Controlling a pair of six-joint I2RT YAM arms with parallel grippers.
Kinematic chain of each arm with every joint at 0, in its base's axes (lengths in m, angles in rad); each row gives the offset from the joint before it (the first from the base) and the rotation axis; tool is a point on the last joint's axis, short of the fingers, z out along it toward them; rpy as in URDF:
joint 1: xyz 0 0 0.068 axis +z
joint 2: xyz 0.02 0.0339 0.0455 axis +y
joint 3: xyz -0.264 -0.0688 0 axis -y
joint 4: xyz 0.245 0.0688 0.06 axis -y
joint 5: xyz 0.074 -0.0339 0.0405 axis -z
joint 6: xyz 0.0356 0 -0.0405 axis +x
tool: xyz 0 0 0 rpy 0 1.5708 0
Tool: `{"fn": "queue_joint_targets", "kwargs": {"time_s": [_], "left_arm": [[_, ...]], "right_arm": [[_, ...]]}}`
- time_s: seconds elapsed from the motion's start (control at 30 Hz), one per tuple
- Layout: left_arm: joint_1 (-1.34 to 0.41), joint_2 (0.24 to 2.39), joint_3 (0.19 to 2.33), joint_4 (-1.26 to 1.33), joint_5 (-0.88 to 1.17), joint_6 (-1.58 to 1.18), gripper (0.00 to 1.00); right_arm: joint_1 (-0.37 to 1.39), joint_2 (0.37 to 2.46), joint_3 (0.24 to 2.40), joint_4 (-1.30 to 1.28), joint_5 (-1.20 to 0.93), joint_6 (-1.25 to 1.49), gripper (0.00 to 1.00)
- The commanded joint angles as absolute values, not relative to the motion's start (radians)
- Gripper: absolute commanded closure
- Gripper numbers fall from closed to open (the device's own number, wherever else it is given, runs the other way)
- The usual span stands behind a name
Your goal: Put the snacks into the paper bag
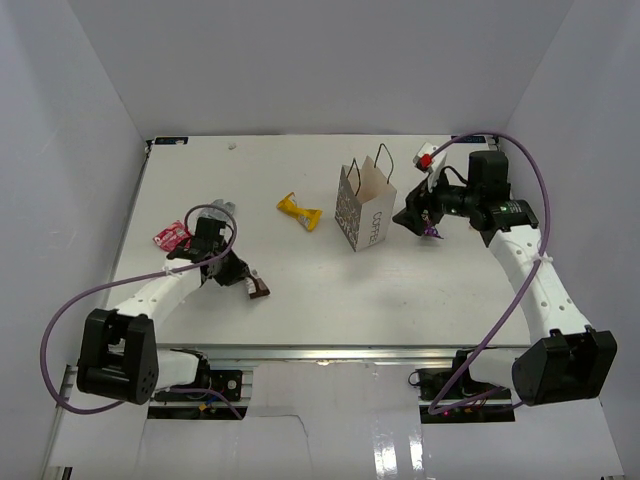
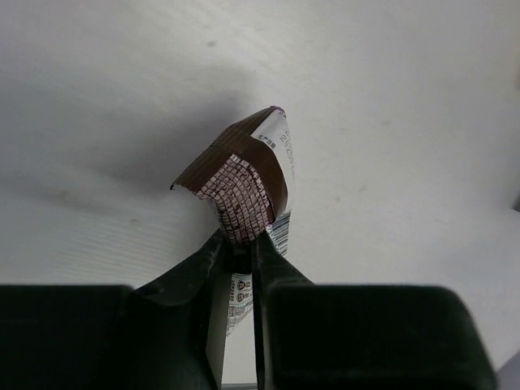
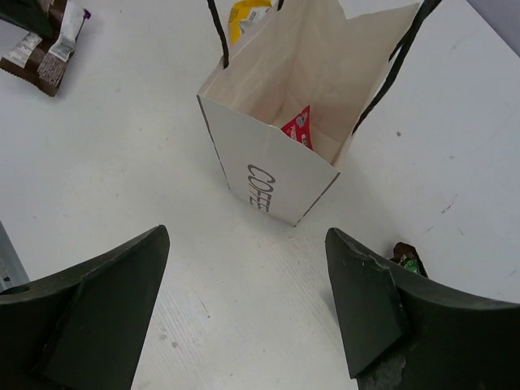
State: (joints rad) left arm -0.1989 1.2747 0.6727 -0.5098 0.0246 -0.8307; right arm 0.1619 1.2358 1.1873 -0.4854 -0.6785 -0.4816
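Top external view is showing the white paper bag (image 1: 365,210) standing upright at about 1 o'clock from the middle of the table (image 1: 330,300). Its black cord handles are arching over an open mouth, a dark speckled panel is facing left and grey "COFFEE" lettering is running down the near wall. The left gripper (image 1: 245,280) is reaching low over the table at 8 o'clock and the right gripper (image 1: 415,215) is hovering at the bag's 3 o'clock. A yellow snack (image 1: 299,210) is lying at the bag's 9 o'clock. Further left, a silver-grey snack (image 1: 222,208) and a red-pink snack (image 1: 170,237) are lying near the left arm, and a dark purple snack (image 1: 433,231) is showing just under the right gripper. The left wrist view is giving what the overhead shot cannot: the left gripper (image 2: 241,252) is pinching a brown snack (image 2: 244,183), its jaws shut on the crinkled wrapper's lower end while the printed face is fanning out toward 12 o'clock, with the white table behind. The right wrist view is looking into the bag (image 3: 276,175), where a red snack (image 3: 297,127) is leaning against the inner wall, hidden from above. The right gripper (image 3: 244,301) is spreading its two fingers wide with nothing between them, the bag sitting apart at its 12 o'clock. The brown snack (image 3: 45,57) is appearing at 10 o'clock, well apart from the bag.
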Motion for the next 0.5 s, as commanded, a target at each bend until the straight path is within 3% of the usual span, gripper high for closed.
{"fn": "queue_joint_targets", "kwargs": {"time_s": [0.0, 0.33, 0.47], "left_arm": [[-0.225, 1.195, 0.765, -0.393, 0.107, -0.784, 0.78], [-0.31, 1.207, 0.974, -0.072, 0.406, -0.805, 0.84], [-0.396, 1.328, 1.22, -0.011, 0.419, -0.824, 0.84]], "right_arm": [[0.146, 1.204, 1.178, -0.476, -0.71, -0.474, 0.17], [0.106, 1.184, 1.152, -0.469, -0.698, -0.454, 0.17], [0.086, 1.177, 1.143, -0.465, -0.698, -0.443, 0.17]]}}
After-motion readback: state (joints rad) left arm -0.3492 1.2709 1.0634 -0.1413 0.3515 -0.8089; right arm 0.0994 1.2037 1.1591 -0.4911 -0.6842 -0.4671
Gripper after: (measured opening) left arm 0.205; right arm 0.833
